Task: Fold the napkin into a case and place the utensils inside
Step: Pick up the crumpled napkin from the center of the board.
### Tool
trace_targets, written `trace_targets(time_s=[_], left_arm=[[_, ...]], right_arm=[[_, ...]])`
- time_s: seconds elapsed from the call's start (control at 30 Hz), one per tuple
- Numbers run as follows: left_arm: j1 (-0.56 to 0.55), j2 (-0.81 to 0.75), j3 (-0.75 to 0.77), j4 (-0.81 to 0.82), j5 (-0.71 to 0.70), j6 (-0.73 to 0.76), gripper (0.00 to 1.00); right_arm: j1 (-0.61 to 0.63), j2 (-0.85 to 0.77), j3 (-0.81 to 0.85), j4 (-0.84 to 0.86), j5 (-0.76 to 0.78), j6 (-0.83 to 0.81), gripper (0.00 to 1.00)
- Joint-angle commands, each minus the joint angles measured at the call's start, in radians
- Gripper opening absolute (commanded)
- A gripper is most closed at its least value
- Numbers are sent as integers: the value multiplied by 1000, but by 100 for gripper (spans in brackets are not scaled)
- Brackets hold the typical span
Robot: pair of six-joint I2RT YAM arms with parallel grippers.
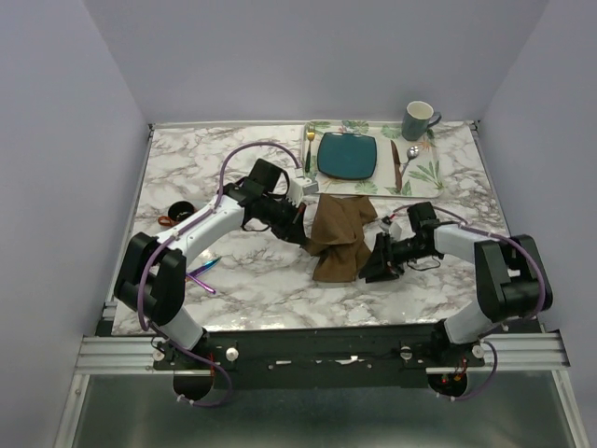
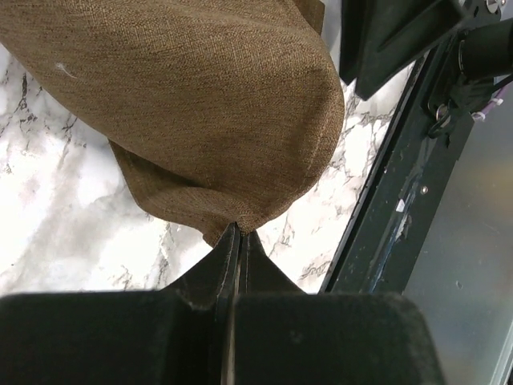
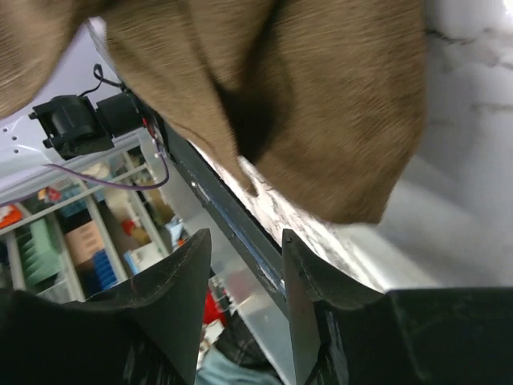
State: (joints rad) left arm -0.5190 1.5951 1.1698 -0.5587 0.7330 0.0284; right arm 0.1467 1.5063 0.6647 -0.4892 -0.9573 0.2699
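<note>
Left jaws pinch the napkin (image 2: 200,104) corner aloft; right jaws apparently gape empty beside it.

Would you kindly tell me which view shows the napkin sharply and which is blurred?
Left wrist: the napkin shows a crisp weave, pinched in the left hand. Right wrist: it looks smeared and soft beyond the open right hand. Top external: evenly lit, faint shadows.

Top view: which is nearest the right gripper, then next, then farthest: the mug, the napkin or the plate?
1. Napkin, just beside the right gripper, on its left.
2. Plate, farther back, near the centre.
3. Mug, at the far right corner.
</note>
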Motion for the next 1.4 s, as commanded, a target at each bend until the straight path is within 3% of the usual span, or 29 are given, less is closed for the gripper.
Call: trace_targets(time_s=[0.0,0.33,0.53,0.73,0.77,0.87,1.07,1.13,1.37], left_arm=[[7,-29,-24,25,25,-7,0],[33,-37,-50,37,37,-12,0],[53,-47,-61,43,51,-25,0],[86,-57,-68,42,69,-50,0],[92,-58,-62,22,69,-48,0],[131,-80,-26,-65,46,3,0],[223,-162,137,-307,-101,155,0],[258,-193,212,-340,-122,191,0],[320,-268,408,-336,-406,220,0]], right_arm=[[31,136,38,49,-60,-20,49],[139,221,67,166,-60,74,49],[142,253,85,189,-47,110,47],[142,197,101,180,-129,118,13],[142,162,104,131,-138,108,6],[140,100,165,-82,-150,-26,1],[87,-55,363,-513,32,-375,1],[30,-125,430,-534,155,-394,1],[-52,-196,778,-617,523,-556,0]])
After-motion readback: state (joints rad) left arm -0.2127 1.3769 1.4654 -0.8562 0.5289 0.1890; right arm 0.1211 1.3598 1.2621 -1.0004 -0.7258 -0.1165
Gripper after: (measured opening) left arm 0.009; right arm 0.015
